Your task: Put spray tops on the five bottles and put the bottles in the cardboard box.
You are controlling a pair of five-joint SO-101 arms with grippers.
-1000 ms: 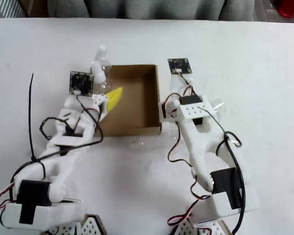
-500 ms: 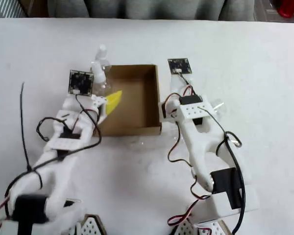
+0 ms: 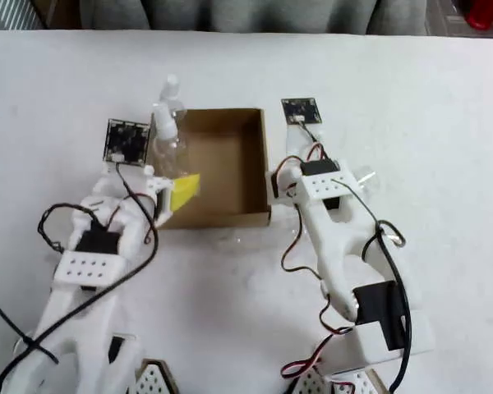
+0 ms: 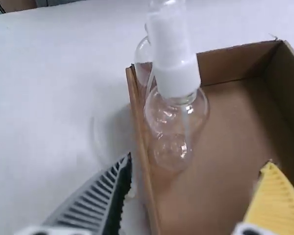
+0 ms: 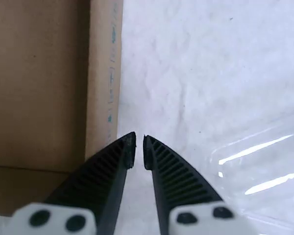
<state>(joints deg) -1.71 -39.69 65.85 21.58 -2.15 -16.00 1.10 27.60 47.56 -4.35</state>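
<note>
Bottle (image 4: 176, 112) upright, spray top (image 4: 171, 54) pointing up

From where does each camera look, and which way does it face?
High view: above the table, looking down on left arm, right arm, cardboard box.
Left wrist view: on left arm, facing the bottle; open left pincer shows.
Right wrist view: on right arm, facing the table; shut right pincer shows.
All share the box.

The bottle (image 4: 177, 115) is clear, glossy plastic with a matt white plastic spray top (image 4: 170, 61). The cardboard box (image 4: 225, 161) is matt brown, and the white counter (image 4: 54, 73) is faintly grainy.
</note>
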